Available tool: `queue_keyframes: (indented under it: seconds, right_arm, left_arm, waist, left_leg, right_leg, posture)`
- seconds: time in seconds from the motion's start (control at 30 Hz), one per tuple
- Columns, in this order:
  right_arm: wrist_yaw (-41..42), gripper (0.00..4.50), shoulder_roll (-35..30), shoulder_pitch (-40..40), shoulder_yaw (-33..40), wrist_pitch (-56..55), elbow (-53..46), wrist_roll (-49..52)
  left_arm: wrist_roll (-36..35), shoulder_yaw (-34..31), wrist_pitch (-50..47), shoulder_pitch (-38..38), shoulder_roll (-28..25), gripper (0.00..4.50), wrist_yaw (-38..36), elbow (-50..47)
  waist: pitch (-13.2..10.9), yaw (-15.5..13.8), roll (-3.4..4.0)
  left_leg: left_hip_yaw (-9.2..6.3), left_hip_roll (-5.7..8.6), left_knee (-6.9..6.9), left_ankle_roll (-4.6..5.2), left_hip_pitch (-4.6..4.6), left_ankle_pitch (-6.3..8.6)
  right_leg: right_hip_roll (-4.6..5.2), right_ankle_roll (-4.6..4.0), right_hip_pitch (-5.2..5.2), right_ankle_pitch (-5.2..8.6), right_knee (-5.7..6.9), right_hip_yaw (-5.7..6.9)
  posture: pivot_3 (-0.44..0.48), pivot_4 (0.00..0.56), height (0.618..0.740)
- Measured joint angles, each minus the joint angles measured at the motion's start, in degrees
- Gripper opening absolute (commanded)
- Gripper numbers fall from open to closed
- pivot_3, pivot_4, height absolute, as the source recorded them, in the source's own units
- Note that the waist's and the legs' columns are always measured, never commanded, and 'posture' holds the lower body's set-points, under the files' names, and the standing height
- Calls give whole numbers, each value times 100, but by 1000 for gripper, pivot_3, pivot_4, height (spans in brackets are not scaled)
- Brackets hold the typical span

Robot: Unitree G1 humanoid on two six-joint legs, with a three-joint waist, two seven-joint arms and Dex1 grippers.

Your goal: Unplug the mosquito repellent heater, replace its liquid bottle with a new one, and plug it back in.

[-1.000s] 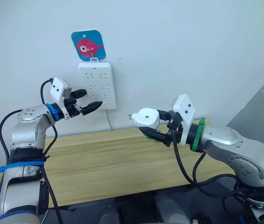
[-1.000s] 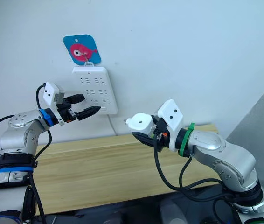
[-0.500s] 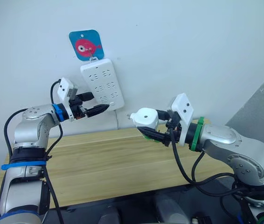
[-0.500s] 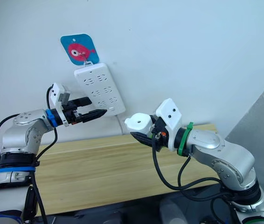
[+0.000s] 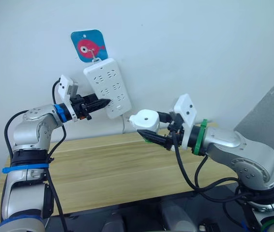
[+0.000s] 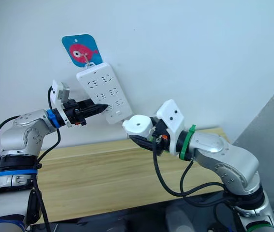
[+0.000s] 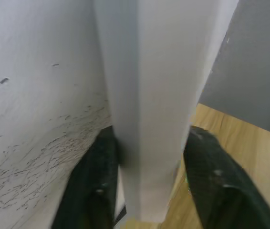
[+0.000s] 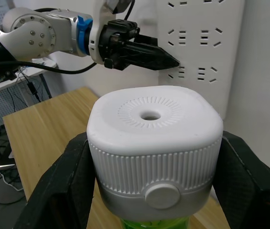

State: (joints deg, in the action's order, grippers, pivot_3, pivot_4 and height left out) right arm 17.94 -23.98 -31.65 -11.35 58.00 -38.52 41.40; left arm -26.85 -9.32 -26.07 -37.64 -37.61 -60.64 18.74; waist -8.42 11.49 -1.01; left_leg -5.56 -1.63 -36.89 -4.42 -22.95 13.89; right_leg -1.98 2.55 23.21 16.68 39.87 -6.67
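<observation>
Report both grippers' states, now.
Left gripper: shut on the power strip edge.
Right gripper: shut on the mosquito repellent heater.

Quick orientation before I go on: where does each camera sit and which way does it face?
Head stereo pair: looks forward and down at the wall-hung power strip and wooden table; both arms show, the right gripper holding the heater.
Left wrist: looks along the left gripper, fingers on both sides of the strip's edge.
Right wrist: looks over the gripped heater toward the strip and left gripper.
Shared: all views show the power strip.
</observation>
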Motion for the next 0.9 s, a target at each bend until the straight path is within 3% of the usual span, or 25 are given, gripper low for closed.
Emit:
queue_keyframes:
  seconds: [0.23,0.43,0.9]
  right_arm:
    - [-846,2972,1011,-591,-408,-7,1016,-944]
    - [-1304,2972,1357,-700,-353,143,1205,-1405]
    - [-1411,2972,2140,-858,-454,-14,1825,-2019]
  left_arm:
    - [-90,-55,-133,114,71,1298,158,-238]
    - [-173,-153,-385,292,45,1298,338,-622]
    - [-234,-233,-718,375,-39,1298,480,-879]
  waist:
    - [-5,-1,-4]
    - [-6,7,-3]
    - [-7,62,-1]
  left_leg:
    - [-2,1,-2,0,-2,0]
    - [-2,2,3,-1,-3,1]
    - [-3,2,4,-1,-2,1]
  right_leg:
    - [2,-1,1,-1,1,0]
    - [7,-9,3,-6,0,0]
    - [5,-6,4,-4,2,2]
  posture:
    - [-231,130,740]
    - [-225,131,740]
    - [-211,127,740]
